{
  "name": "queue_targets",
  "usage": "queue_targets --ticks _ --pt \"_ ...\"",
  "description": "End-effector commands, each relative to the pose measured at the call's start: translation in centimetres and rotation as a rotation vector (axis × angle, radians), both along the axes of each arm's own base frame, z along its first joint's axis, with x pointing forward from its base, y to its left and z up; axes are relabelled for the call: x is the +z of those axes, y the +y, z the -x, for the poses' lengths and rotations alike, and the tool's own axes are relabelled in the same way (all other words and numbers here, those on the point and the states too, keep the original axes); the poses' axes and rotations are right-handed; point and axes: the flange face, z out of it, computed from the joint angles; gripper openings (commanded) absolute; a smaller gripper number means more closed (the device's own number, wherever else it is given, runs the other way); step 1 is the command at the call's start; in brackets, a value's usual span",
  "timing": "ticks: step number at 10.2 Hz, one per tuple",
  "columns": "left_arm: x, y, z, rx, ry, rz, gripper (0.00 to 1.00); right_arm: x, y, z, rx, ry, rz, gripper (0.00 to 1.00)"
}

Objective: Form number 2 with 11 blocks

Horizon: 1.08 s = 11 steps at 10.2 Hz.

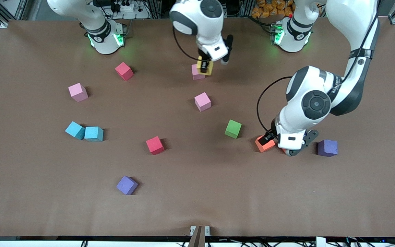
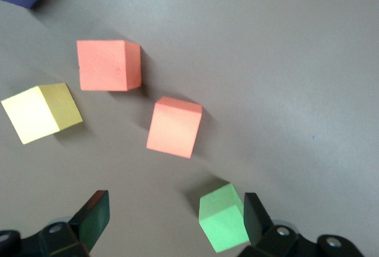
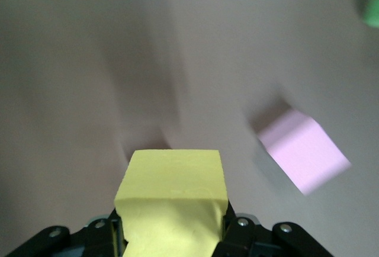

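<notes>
Brown table (image 1: 197, 206) is holding loose blocks (image 1: 155, 145) all over, so the number 2 is not showing anywhere yet. Gathering is the step going on, I think. At the top middle of the frame, the right gripper (image 1: 205, 67) is pinching a yellow block (image 3: 172, 192) over a pink block (image 1: 195, 73). Lower down, the left gripper (image 2: 172, 224) is hanging spread wide over an orange block (image 1: 265, 144). Next, the yellow block is needing a gentle set-down tight beside the pink one.
</notes>
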Motion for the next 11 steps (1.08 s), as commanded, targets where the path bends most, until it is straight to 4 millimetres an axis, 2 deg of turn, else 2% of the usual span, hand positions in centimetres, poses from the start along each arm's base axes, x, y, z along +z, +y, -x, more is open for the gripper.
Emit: queue_targets --ticks 1,3,5,11 --pt "1.6 1.7 -1.5 0.002 -0.023 -0.012 1.0 -4.2 2.3 0.5 0.151 -0.017 -0.022 0.0" --pt "1.7 4.7 -2.4 0.035 -0.022 0.001 1.0 -5.8 2.6 1.3 0.216 0.0 -0.014 0.0" --pt "1.6 6.0 -2.8 0.051 -0.021 -0.001 1.0 -7.2 3.0 3.5 0.24 0.016 0.01 0.0" --pt "2.1 6.1 -2.6 0.053 -0.015 0.001 1.0 -8.8 2.0 4.2 0.225 0.033 0.043 0.0"
